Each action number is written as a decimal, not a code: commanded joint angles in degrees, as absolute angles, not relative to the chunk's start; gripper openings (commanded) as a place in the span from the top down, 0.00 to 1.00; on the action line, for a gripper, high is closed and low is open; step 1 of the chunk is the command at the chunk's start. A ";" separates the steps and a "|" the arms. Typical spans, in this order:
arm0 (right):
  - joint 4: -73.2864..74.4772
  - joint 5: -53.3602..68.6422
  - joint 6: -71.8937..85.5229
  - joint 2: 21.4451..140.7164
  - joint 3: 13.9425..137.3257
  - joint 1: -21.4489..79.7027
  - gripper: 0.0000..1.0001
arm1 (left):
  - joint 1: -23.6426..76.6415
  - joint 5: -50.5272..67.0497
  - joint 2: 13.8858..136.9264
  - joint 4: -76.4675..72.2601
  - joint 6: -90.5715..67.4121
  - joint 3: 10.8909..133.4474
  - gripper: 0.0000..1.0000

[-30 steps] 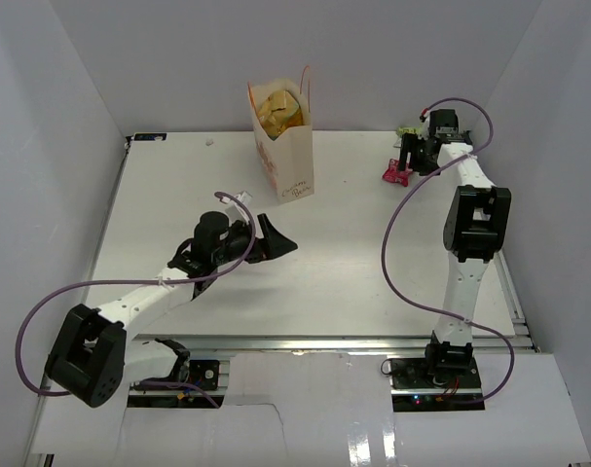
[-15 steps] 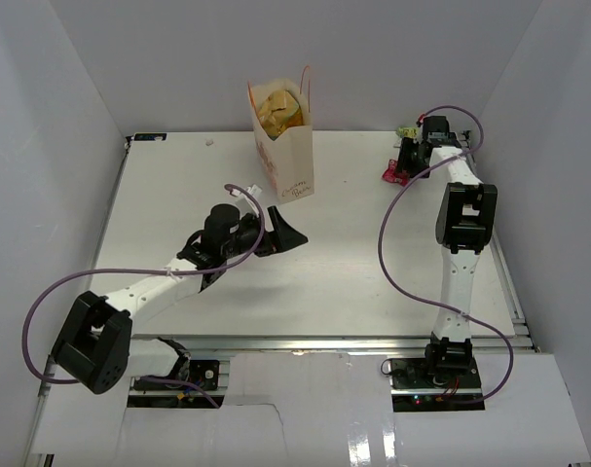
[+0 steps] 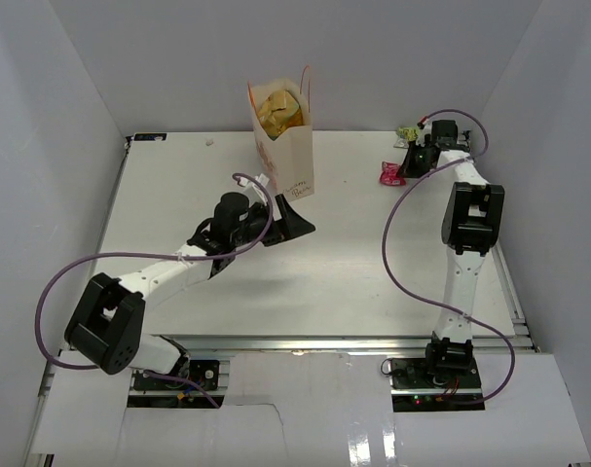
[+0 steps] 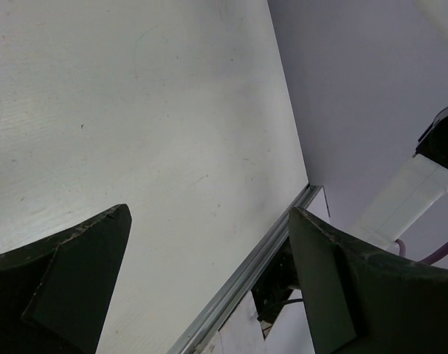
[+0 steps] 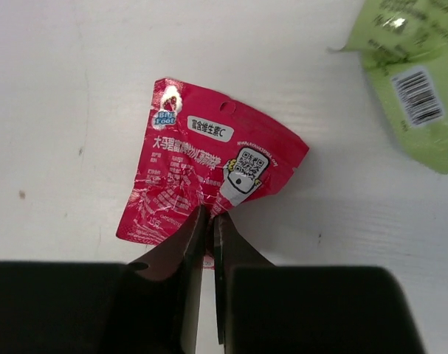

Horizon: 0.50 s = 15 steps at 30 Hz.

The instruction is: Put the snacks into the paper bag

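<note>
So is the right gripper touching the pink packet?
Touching. The right wrist view shows the right gripper closed on the lower edge of the pink packet.

White table (image 3: 178,195): paper bag (image 3: 290,167) upright; pink packet (image 5: 201,177), green packet (image 5: 415,74) apart; far-left speck (image 3: 209,142), perhaps crumb.

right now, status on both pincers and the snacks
Left pincer open, empty, just in front of paper bag. Right pincer shut on edge of pink packet. Chip bag in the bag; green packet lying loose nearby.
</note>
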<state>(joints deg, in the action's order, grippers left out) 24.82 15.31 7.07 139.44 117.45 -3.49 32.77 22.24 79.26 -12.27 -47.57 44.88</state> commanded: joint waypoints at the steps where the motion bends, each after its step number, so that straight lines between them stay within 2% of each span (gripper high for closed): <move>1: 25.31 29.06 0.89 131.96 110.52 -6.06 0.92 | 33.05 21.10 81.11 -14.06 -49.13 48.68 0.02; 2: 24.70 36.57 -0.60 130.18 107.69 -6.41 0.92 | 33.05 21.01 81.82 -14.50 -50.17 49.13 0.02; 3: 23.83 39.96 -4.97 125.64 100.79 -6.85 0.92 | 33.05 20.92 83.39 -14.76 -50.88 50.17 0.02; 6: 20.14 50.87 -10.79 118.33 90.21 -6.77 0.92 | 33.05 21.00 86.39 -15.29 -53.60 52.02 0.04; 10: 20.21 56.68 -16.50 106.12 75.36 -4.75 0.92 | 33.13 23.64 93.93 -16.78 -56.51 56.15 0.11; 15: 20.65 58.89 -18.54 98.01 68.39 -0.10 0.92 | 33.92 26.98 100.19 -17.67 -59.41 60.20 0.17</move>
<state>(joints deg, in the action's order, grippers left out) 22.13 53.04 -14.15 101.47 70.54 -2.55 33.04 24.10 99.37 -15.90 -56.75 57.23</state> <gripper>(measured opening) 0.080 0.837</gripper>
